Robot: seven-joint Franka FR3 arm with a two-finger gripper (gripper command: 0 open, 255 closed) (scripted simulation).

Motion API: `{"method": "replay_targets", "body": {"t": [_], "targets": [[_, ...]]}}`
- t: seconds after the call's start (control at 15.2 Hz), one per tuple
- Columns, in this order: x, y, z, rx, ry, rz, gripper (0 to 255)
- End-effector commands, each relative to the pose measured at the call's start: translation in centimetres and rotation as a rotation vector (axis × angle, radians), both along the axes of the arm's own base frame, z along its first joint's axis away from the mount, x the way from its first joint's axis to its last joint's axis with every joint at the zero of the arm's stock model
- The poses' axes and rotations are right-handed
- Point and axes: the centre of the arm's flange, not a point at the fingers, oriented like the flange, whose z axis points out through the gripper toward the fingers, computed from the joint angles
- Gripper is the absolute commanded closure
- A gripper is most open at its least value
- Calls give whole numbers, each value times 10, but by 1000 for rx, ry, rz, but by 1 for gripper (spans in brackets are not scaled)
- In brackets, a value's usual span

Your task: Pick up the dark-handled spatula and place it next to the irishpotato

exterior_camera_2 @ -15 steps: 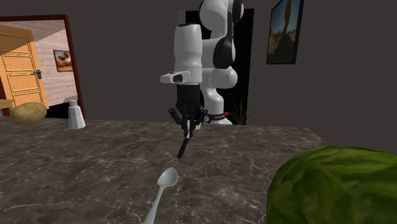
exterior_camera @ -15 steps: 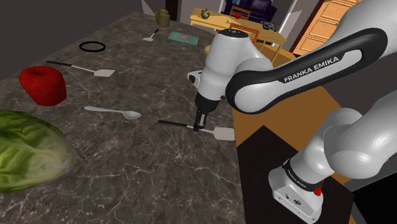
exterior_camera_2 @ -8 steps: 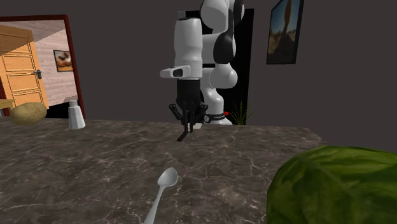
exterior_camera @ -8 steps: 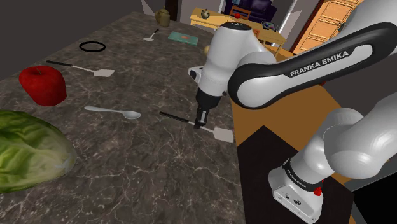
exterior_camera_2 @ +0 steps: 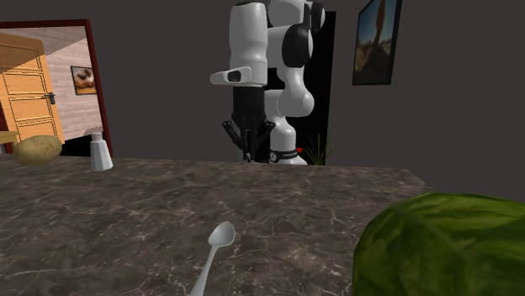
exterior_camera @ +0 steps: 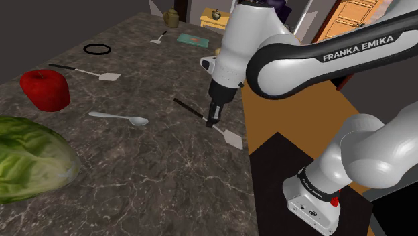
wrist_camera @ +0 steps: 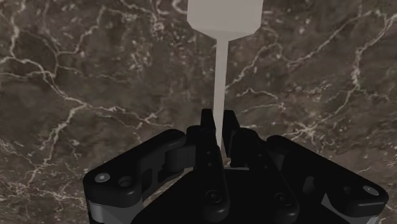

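Near the counter (exterior_camera: 167, 184) edge closest to the stand (exterior_camera: 315, 201), the gripper (exterior_camera: 213, 121) is clamped on the spatula (exterior_camera: 233, 139), both black fingers pinching its thin neck w/ no gap. Wrist view agrees: the fingers (wrist_camera: 207, 127) squeeze a slim, pale, rod-like neck that widens into a flat, pale grey, squared-off blade over the stone. Handle is a thin dark stick, angled up and away from the gripper toward the shoulder view's left. Blade slopes down toward the counter edge; can't tell if its tip touches the surface. Counter has a dark brown-grey marble look, glossy, w/ fine white veins.

Potato (exterior_camera_2: 35, 150): tan, lumpy oval, matte, at the far left of the second ext. view, by the counter's back edge as seen there, near a white tapered shaker (exterior_camera_2: 101, 154). It sits well apart from gripper and spatula.

Other items on the counter, shoulder view:
- Smooth pale grey spoon (exterior_camera: 120, 119), bowl end toward the gripper, near the spatula handle but apart from it.
- Blocky red fruit (exterior_camera: 45, 89).
- Big crinkly green lettuce (exterior_camera: 30, 157) w/ veined leafy texture, at the view's lower left.
- A 2nd spatula (exterior_camera: 87, 72), also thin dark handle + pale flat blade, lying flat near the red fruit.
- Thin black ring (exterior_camera: 98, 48), further back.

Arm (exterior_camera: 315, 64): glossy white shells, dark joints.
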Motion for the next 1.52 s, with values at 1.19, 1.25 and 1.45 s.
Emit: {"method": "replay_targets", "body": {"t": [1.19,1.25,1.45], "targets": [[0,-1,106,0,1,0,255],[8,-11,106,0,1,0,255],[32,-42,106,0,1,0,255]]}}
